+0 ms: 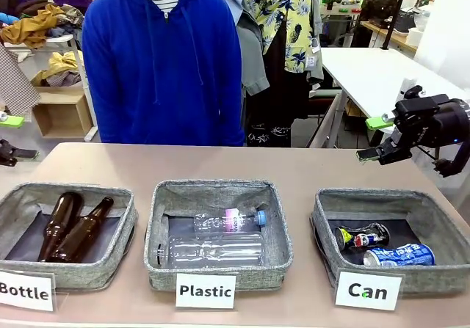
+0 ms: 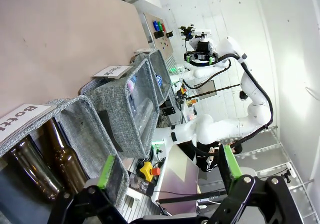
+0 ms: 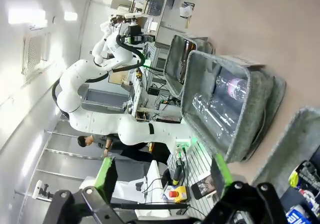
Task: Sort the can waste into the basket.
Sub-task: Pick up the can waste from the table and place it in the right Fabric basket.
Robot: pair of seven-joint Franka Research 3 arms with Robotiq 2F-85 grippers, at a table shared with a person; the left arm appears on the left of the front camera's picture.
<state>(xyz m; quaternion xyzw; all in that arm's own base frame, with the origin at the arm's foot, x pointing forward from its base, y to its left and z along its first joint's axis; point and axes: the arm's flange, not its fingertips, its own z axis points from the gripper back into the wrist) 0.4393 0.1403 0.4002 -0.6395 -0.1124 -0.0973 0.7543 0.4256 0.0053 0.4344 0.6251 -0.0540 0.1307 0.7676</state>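
Can waste: both cans lie inside the "Can" basket (image 1: 391, 204) at the right end of the counter (image 1: 294, 163). Blue-and-white can (image 1: 400, 255) on its side at the near right of the dark lining; crushed dark can (image 1: 361, 235) just left and slightly farther back, close beside it, contact between them not clear. By how things lie, sorting looks complete.

Other baskets, left to right: "Bottle" basket (image 1: 22, 203) with two brown glass bottles (image 1: 72, 227); "Plastic" basket (image 1: 220, 190) in the middle with clear plastic bottles (image 1: 220, 240).

Handling judgement: cans are thin metal, light, probably empty. The round one is smooth and will roll; pinch across the middle of its body with modest force or it dents. The crushed one is stiffer, irregular, with sharp folds; take it across its flattened waist.

Right gripper (image 1: 376, 137): raised at the far right, beyond and above the "Can" basket, fingers spread wide, holding and touching nothing. The right wrist view confirms the gap between the green pads (image 3: 106, 170).

Left gripper (image 2: 167, 170): spread fully in its wrist view, empty, near the "Bottle" basket.
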